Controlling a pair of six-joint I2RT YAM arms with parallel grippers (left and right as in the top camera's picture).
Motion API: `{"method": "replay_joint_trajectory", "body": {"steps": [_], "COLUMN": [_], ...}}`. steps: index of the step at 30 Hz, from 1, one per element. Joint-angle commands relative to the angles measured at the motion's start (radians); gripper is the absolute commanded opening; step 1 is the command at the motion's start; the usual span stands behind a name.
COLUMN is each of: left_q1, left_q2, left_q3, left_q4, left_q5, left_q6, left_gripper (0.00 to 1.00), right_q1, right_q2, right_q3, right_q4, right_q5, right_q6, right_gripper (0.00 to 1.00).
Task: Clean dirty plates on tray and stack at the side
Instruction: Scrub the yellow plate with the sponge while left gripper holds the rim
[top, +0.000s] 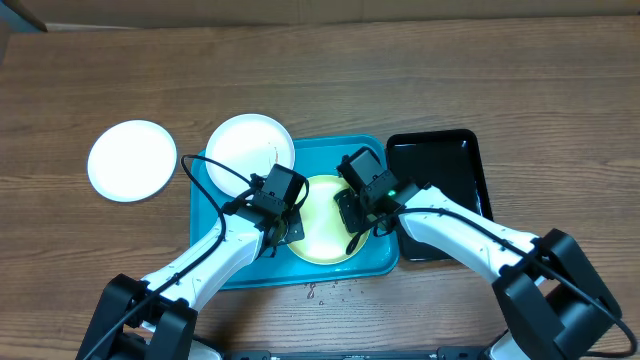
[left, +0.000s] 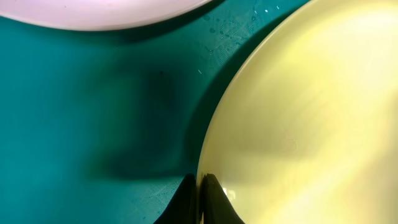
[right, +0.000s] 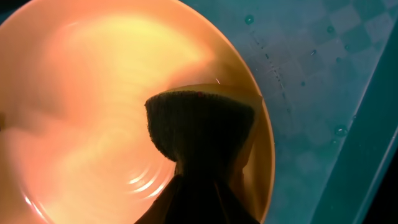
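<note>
A pale yellow plate (top: 322, 232) lies on the turquoise tray (top: 325, 155). My left gripper (top: 291, 217) is shut on the plate's left rim; the left wrist view shows the fingers (left: 200, 186) pinching the rim of the yellow plate (left: 311, 124). My right gripper (top: 352, 215) is shut on a dark-faced sponge (right: 199, 124) and presses it on the yellow plate (right: 87, 93) near its rim. A white plate (top: 250, 146) rests over the tray's far left corner and shows in the left wrist view (left: 112, 12). Another white plate (top: 131, 160) lies on the table to the left.
A glossy black tray (top: 440, 170) stands right of the turquoise tray, partly under my right arm. Small water drops (top: 325, 290) lie on the wooden table in front of the tray. Drops also dot the tray floor (right: 311, 93).
</note>
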Motion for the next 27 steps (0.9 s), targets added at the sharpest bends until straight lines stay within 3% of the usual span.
{"method": "replay_joint_trajectory", "body": {"steps": [1,13,27], "left_q1": [0.005,0.005,0.005], "left_q2": [0.003,0.003,0.003], "left_q3": [0.010,0.010,0.010], "left_q4": [-0.005,-0.010,-0.011], "left_q5": [0.004,0.003,0.003], "left_q6": [0.020,0.024,0.027], "left_gripper": [0.04,0.04,0.04], "right_q1": [-0.001,-0.001,-0.001], "right_q2": [0.052,0.077,0.139], "right_q3": [-0.007,-0.007,-0.007], "right_q4": [0.007,0.016,0.101], "right_q5": [0.036,0.034,-0.158], "right_q6": [0.020,0.228,0.238], "right_gripper": [0.15,0.04,0.04]}}
